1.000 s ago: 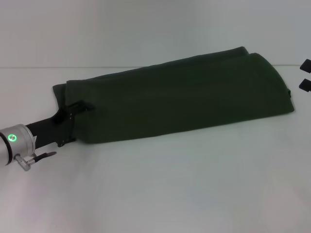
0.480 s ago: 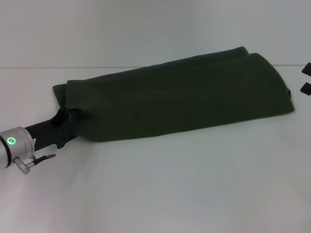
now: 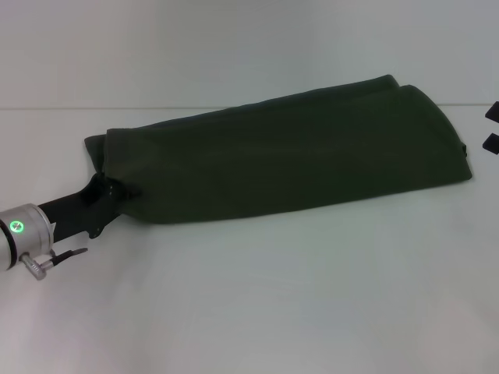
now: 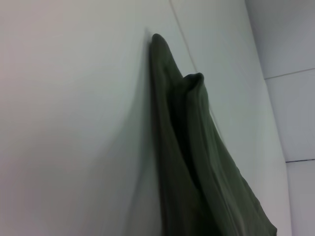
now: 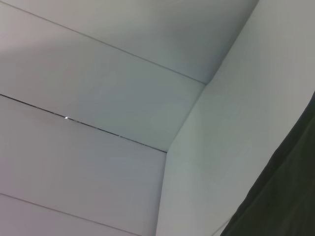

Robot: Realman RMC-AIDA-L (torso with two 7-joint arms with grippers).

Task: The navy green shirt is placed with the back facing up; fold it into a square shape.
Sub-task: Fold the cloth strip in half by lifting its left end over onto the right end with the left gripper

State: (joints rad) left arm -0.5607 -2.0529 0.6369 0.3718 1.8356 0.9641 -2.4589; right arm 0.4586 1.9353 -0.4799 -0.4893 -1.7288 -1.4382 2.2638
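Observation:
The navy green shirt point(image 3: 296, 156) lies on the white table as a long folded strip, plain side up, running from near left to far right. My left gripper point(image 3: 115, 191) is at the strip's near left corner, shut on the hem there, and the cloth partly covers its tips. The left wrist view shows the shirt point(image 4: 197, 162) stretching away in folds, with none of that gripper's own parts in it. At the right edge, beside the shirt's far end, my right gripper point(image 3: 492, 126) is open, its two black tips apart. A dark edge of the shirt point(image 5: 290, 196) fills one corner of the right wrist view.
The white table point(image 3: 257, 304) spreads wide in front of the shirt. A pale wall point(image 3: 195, 47) rises behind it, close to the shirt's far end.
The left gripper's upper finger, raised over the cloth a second ago, has come down onto the shirt's corner. The right gripper has slid slightly further out of view.

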